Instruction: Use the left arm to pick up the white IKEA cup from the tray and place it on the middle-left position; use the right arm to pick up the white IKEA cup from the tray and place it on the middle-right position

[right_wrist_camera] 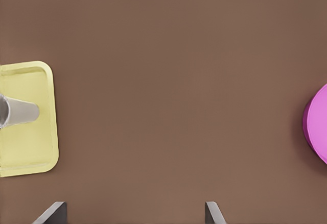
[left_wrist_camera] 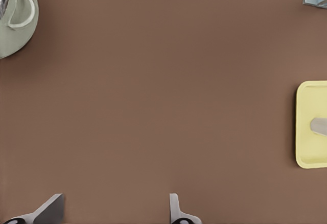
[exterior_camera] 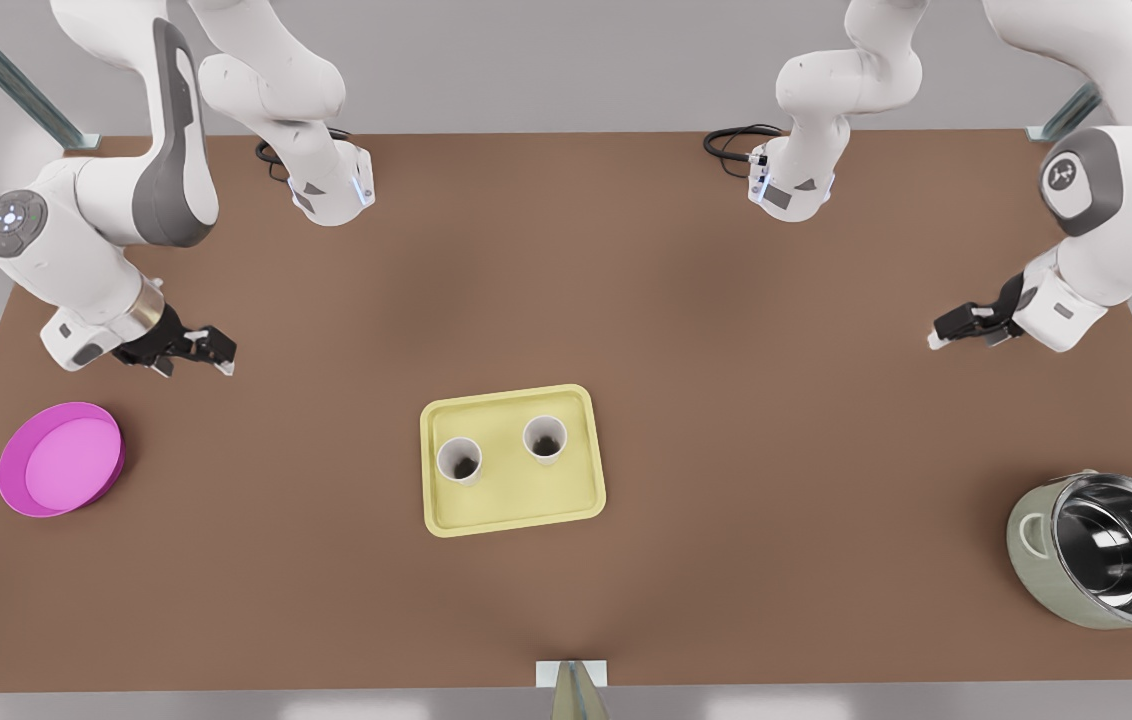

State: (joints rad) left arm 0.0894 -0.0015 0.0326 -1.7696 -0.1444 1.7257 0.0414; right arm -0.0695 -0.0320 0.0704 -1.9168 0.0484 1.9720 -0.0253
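Two white cups stand upright on the tray, a pale yellow tray with a low rim that lies near the middle of the brown table. One cup is on the side toward the front view's left, and the other cup is just beside it toward the front view's right. They are near each other but not touching. Both have something dark inside (too small to tell what).

The left gripper hangs over bare table at the front view's right, well apart from the tray. Its fingers are spread apart with nothing between them. Its wrist view shows the edge of the tray and a bit of a cup on one side, and the green pot on another.

The right gripper hangs over bare table at the front view's left, also well apart from the tray. Its fingers are spread wide too and hold nothing. Its wrist view shows one end of the tray with a cup on it, and part of the pink bowl.

A round pink bowl sits near the table edge at the front view's left, close to the right gripper. A pale green pot with a shiny metal inside sits at the front view's right, standing upright.

The table patches on both sides of the tray are bare brown.
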